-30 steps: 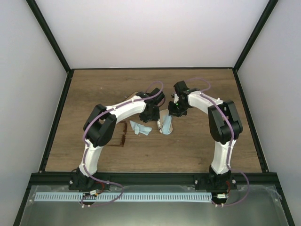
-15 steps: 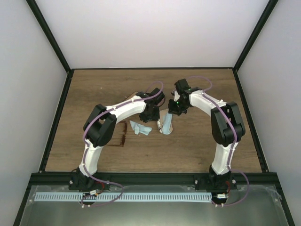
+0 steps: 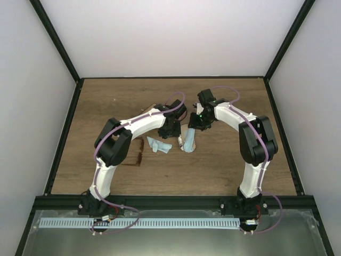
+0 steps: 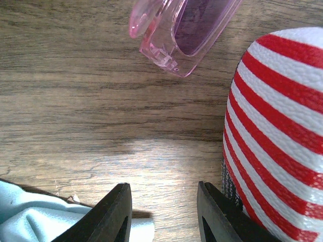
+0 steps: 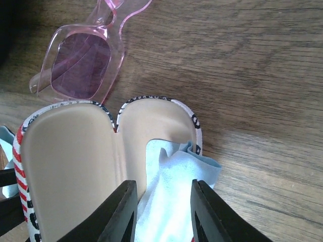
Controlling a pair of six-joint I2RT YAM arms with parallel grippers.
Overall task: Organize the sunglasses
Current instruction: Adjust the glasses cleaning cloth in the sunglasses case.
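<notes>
Top external view shows bare wood of the table [image 3: 106, 104] running from both my grippers up to the far black edge, and more bare wood at my right side.

The sunglasses [image 3: 140, 151], with the dark brown frame, lie flat on the wood to the left of my left gripper [image 4: 162, 197] and nearer to my bases. A loose blue cloth [image 4: 30, 219] lies between them and this gripper. From my right gripper [image 5: 163, 194] they are well apart.

My left jaws stand apart with wood and the end of the blue cloth showing between them. The right finger is just beside the outside of the striped case [image 5: 65, 166]; I cannot tell if it touches.

My right jaws are also apart and grip nothing. They hang over the case, which is open and shows a tan inside. A folded blue cloth [image 5: 169, 174] lies in its right half and hangs over the rim. The left half shows only lining.

Just ahead of both grippers, pink glasses [image 5: 81, 65] lie on the wood, beside the case.
</notes>
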